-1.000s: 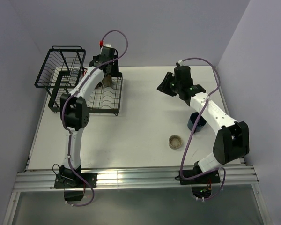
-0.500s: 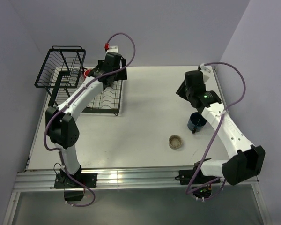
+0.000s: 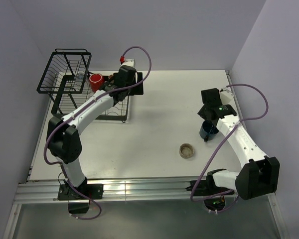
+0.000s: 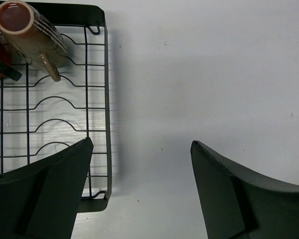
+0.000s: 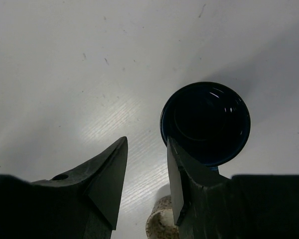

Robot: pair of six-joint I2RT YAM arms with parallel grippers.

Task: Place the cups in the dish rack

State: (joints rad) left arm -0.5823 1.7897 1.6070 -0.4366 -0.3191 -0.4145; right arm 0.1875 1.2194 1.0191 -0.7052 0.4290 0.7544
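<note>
The black wire dish rack (image 3: 65,67) stands at the far left. A red mug (image 3: 95,81) and a tan cup (image 4: 32,32) lie on its flat tray (image 4: 108,99). A clear glass (image 3: 78,78) sits in the taller basket part. My left gripper (image 3: 132,88) hovers just past the tray's right edge, open and empty (image 4: 142,144). The dark blue mug (image 3: 208,130) stands upright on the right. My right gripper (image 3: 208,113) is open just above and beside it (image 5: 147,142), its right finger at the mug's rim (image 5: 205,122). The low beige cup (image 3: 187,150) stands nearer the front.
Pale walls close the table at the back and both sides. A metal rail (image 3: 144,189) with both arm bases runs along the near edge. The beige cup also shows in the right wrist view (image 5: 159,225) between the fingers, lower down.
My left gripper has moved right, off the tray, leaving the tan cup there and uncovering the red mug. My right arm has swung toward the front, down to the dark blue mug.
</note>
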